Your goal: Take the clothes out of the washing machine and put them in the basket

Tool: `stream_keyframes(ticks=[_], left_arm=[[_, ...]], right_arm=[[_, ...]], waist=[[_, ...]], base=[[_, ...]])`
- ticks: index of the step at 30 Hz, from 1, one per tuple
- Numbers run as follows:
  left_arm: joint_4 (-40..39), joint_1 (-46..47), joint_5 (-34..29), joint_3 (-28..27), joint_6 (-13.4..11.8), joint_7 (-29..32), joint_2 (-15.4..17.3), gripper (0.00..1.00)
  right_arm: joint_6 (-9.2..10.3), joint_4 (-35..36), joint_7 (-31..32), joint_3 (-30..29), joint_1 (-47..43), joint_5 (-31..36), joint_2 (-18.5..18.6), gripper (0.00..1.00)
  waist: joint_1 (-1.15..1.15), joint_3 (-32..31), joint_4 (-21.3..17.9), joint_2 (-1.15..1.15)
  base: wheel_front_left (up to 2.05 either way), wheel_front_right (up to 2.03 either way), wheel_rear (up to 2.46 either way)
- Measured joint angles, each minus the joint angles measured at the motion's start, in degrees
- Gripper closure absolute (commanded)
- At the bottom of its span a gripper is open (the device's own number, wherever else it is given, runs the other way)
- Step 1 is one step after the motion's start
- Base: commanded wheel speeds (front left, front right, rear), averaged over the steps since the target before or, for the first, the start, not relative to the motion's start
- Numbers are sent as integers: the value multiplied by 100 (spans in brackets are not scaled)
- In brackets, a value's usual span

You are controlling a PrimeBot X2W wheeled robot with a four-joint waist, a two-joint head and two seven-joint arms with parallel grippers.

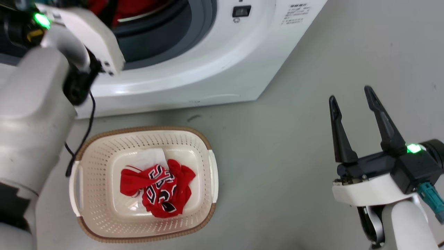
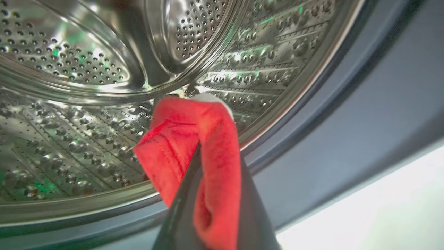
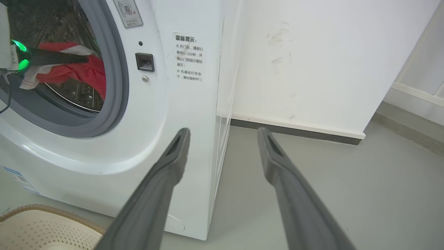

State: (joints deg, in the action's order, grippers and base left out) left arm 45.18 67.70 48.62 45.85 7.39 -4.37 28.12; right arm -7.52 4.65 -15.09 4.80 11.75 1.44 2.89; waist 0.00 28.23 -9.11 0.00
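Left side: your jaws were clamped on the plain red garment with white trim (image 2: pixel 194 146). The cloth was folded over and pinched between the two dark fingers (image 2: pixel 255 215), with a loose end hanging off them.

The garment sat at the mouth of the steel perforated drum (image 2: pixel 69 139), just inside the grey rubber ring (image 2: pixel 312 156) of the large white front-loading washing machine (image 1: pixel 208 69). It was not yet clear of the opening.

The key relation: the small cream perforated plastic basket with brown rim (image 1: pixel 211 173) stood on the grey floor (image 1: pixel 277 156) right in front of the machine. It was below the drum mouth and back toward you. The red jersey with black-and-white lettering (image 1: pixel 159 189) already lay in it.

My read is that the coming move was to pull straight back past the ring, then drop down to the basket. The loose end could snag on the ring.

Your left arm (image 1: pixel 34 104) was far the nearer one. It reached up and forward, with the wrist at the door opening.

Right side: your jaws were apart and empty. The fingers (image 1: pixel 341 139) pointed toward the machine's side, low over bare floor and well right of the basket. That arm was idle and not in the path.
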Motion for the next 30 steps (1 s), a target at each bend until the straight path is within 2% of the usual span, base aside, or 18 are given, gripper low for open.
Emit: stream_keyframes(ticks=[7,16,17,30], left_arm=[[-432,-840,9,89,-119,-609,-46,100],[-1612,-1916,-105,48,-711,-981,43,100],[-2181,-2208,-65,-55,-854,-1004,127,100],[-4529,-2729,-417,-315,-1805,-910,989,100]], right_arm=[[1,-49,0,-7,-288,86,0,0],[1,-114,0,-2,-631,169,1,0],[1,-119,0,-21,-717,181,0,0],[1,-180,0,-3,-1022,214,0,0]], waist=[[-1,-522,157,0],[-1,-1188,432,0],[-1,-1369,540,0],[-1,-1924,824,0]], base=[[0,0,0],[0,0,0],[0,0,0],[0,0,0]])
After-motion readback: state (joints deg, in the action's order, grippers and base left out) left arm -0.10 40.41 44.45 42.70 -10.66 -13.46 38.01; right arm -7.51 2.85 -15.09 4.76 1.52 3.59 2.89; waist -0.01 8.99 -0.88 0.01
